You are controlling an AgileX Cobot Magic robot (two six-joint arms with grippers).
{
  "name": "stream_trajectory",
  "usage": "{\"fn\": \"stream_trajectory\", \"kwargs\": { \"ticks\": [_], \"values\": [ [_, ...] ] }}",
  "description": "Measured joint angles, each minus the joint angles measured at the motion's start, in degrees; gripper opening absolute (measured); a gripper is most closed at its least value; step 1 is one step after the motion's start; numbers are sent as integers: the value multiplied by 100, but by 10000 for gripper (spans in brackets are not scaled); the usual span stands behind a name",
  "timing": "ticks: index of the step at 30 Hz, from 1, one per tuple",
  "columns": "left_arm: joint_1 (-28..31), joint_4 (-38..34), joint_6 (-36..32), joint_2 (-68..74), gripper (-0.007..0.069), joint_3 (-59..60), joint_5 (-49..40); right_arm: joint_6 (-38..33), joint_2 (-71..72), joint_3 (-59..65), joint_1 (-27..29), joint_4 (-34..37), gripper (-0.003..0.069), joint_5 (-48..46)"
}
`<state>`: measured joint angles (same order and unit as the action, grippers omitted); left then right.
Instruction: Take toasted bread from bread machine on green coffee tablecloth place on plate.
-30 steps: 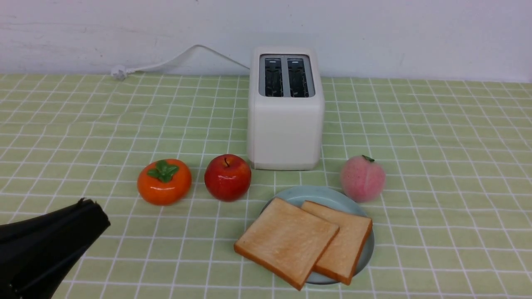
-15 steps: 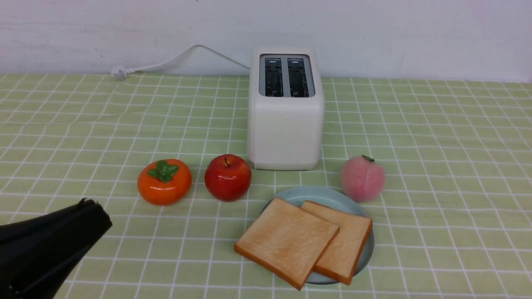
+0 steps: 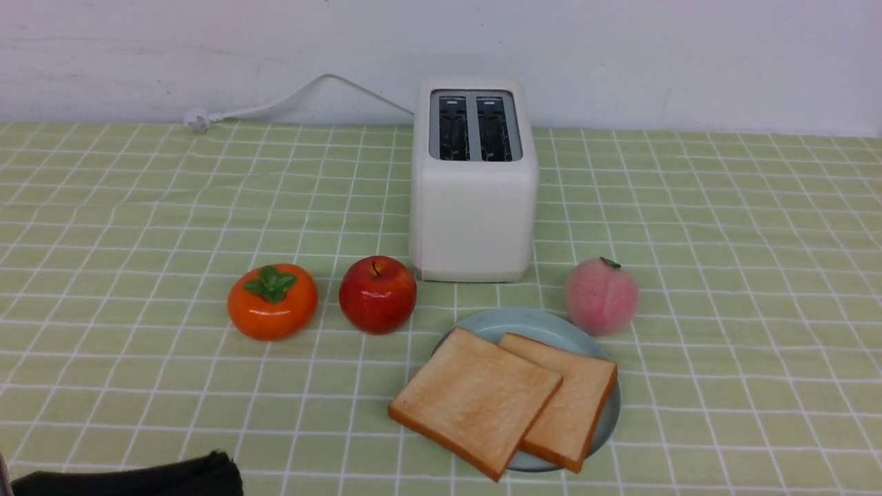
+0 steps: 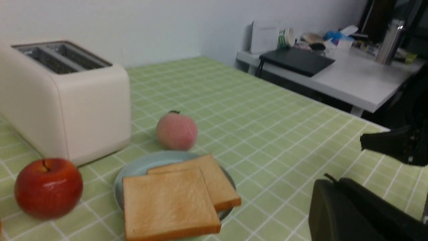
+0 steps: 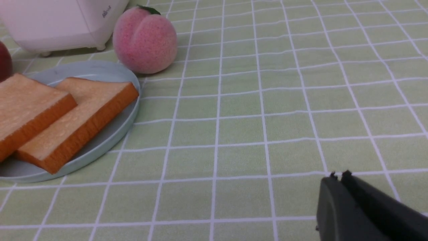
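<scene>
A white wall backs the green coffee tablecloth [image 3: 723,275]. The bread machine [image 3: 474,186] stands far centre, slots empty. In front of it the plate [image 3: 544,324] carries both slices of toasted bread [image 3: 475,401], overlapping. Peach [image 3: 601,296], apple [image 3: 377,295] and persimmon [image 3: 273,302] flank it. The left gripper [image 4: 331,182] and right gripper [image 5: 338,176] are clenched empty.

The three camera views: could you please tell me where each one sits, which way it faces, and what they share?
Front view: between the arms, facing the wall; toaster, persimmon, apple; left pincer at the bottom edge.
Left wrist view: on the left arm, looking across the plate toward a desk; shut left pincer shows.
Right wrist view: low over the tablecloth; shut right pincer shows.
Shared: toast, peach.
</scene>
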<state>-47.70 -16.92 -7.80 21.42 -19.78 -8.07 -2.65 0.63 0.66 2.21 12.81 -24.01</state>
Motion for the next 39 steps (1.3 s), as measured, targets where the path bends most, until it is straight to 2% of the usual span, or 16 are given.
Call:
{"fn": "stream_trajectory", "kwargs": {
  "ticks": [2,4,7,10,12,16,20,23,28,39],
  "values": [
    [0,339,248,0,-13,45,13,0,0,0,0,0,17,0],
    [59,948,693,-5,-13,267,439,0,0,0,0,0,19,0],
    [391,1238,828,-49,-13,560,998,0,0,0,0,0,22,0],
    [1266,1354,921,-315,-13,1046,1355,0,0,0,0,0,25,0],
    [1556,1380,1008,-456,-13,1174,1356,0,0,0,0,0,25,0],
    [2730,1594,1618,-1364,-13,1619,972,0,0,0,0,0,32,0],
    [3448,1741,1877,-2079,-13,2040,590,0,0,0,0,0,35,0],
    [3658,1768,1894,-2188,-13,2111,147,0,0,0,0,0,34,0],
    [3955,1640,1933,-2201,-13,2148,-1332,0,0,0,0,0,34,0],
    [3966,1552,1933,-2201,-13,2148,-1368,0,0,0,0,0,45,0]
  ]
}}
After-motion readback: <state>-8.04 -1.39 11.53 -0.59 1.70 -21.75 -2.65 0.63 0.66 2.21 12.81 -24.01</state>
